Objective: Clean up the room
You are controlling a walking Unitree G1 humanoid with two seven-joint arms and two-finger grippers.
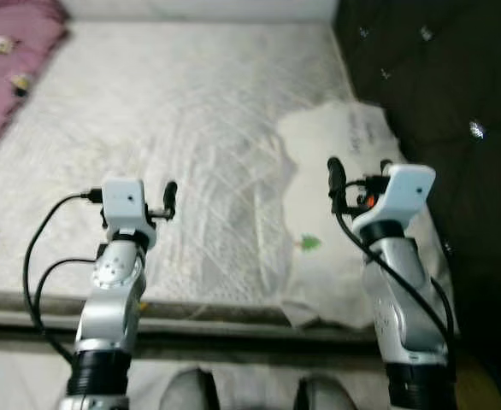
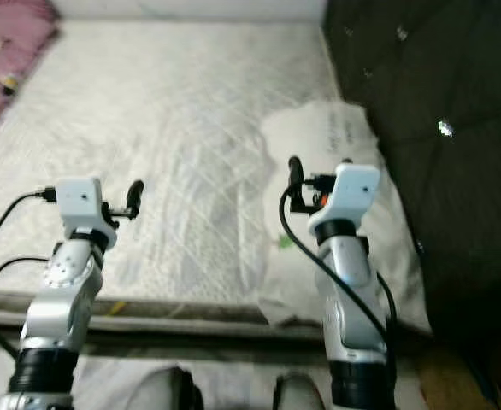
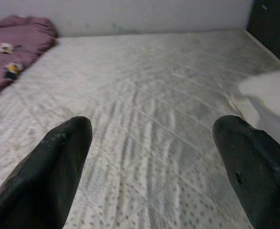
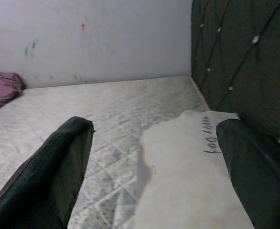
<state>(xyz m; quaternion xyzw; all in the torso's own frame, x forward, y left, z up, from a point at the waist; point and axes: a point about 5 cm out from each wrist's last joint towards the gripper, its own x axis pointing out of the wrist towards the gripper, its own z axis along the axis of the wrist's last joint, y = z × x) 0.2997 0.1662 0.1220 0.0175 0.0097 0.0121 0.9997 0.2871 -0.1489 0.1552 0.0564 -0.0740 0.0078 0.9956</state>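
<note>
Both arms are raised over the near edge of the mattress point(image 1: 191, 128). The left hand point(image 3: 149, 157) hovers above bare quilting, its fingers point(image 3: 54, 167) spread wide and holding nothing. The right hand point(image 4: 164, 157) hovers over a white pillow point(image 1: 336, 154), fingers equally wide and empty. The pillow lies at the mattress's right side, against a dark tufted headboard point(image 1: 439, 77). A maroon blanket point(image 1: 11, 60) is bunched at the mattress's far left corner, partly cut off; small objects on it are too blurred to identify. The pillow's lettering is barely legible.
</note>
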